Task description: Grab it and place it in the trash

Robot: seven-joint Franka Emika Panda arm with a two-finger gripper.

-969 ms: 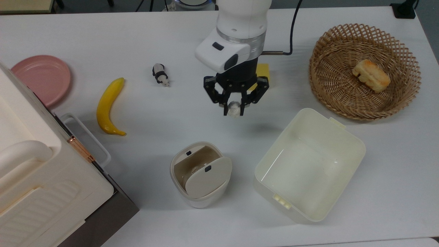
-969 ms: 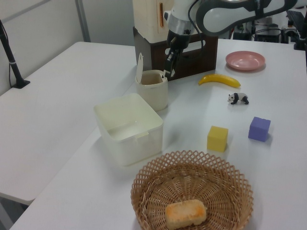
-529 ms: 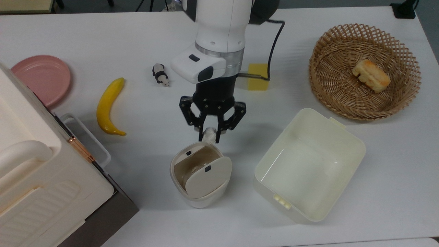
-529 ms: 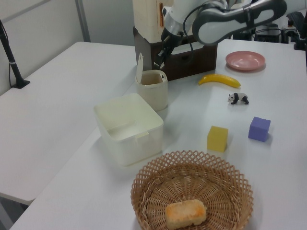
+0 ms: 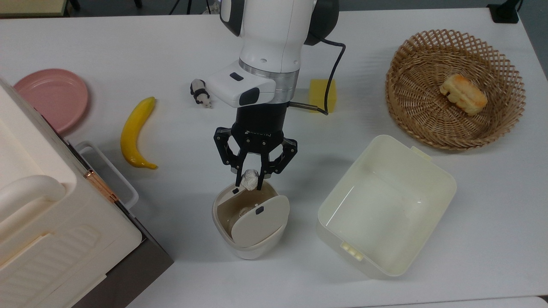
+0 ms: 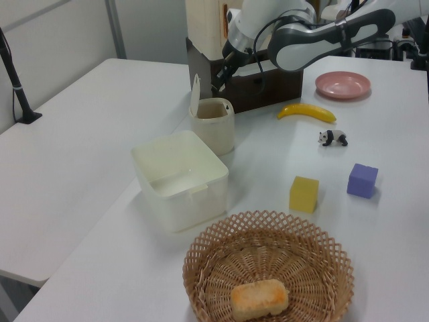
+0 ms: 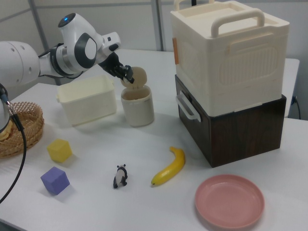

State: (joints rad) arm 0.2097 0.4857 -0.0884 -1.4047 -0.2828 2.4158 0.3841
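Gripper: the black two-finger gripper point(image 5: 249, 176) is clamped on the paper wad point(image 5: 249, 180), fingers pointing down at the bin's far rim in the top view; it also shows above the bin in the left view point(image 6: 218, 81) and the right view point(image 7: 127, 73).
Paper wad: small, crumpled, off-white, roughly ball-shaped, pinched between the fingertips just over the open mouth of the trash bin point(image 5: 257, 250).
Trash bin: rounded white plastic with a beige swing lid point(image 5: 259, 220) tipped open, a small dark mark on it; the inside looks beige and glossy.
Change: a second ago the gripper held the wad well back from the bin, near the yellow cube point(image 5: 322, 95); half a second ago it hung just short of the rim; now the wad overlaps the rim.
Tub: a cream rectangular plastic tub point(image 5: 432, 167), smooth-walled, stands beside the bin on the top view's right.
Basket: round open-weave wicker basket point(image 5: 402, 107) holding a golden, ridged bread-like piece point(image 5: 463, 94).
Other things: a curved yellow banana point(image 5: 135, 132), a black-and-white panda figurine point(image 5: 200, 92), a flat pink plate point(image 5: 51, 98), a purple cube point(image 6: 362, 180).
Boxes: a cream ribbed plastic case with handles point(image 7: 231, 53) sits on a dark brown box point(image 7: 240, 130).
Counter: matte white counter point(image 5: 128, 47), several joined side by side in the left view.
Room: pale wall panels behind in the right view.
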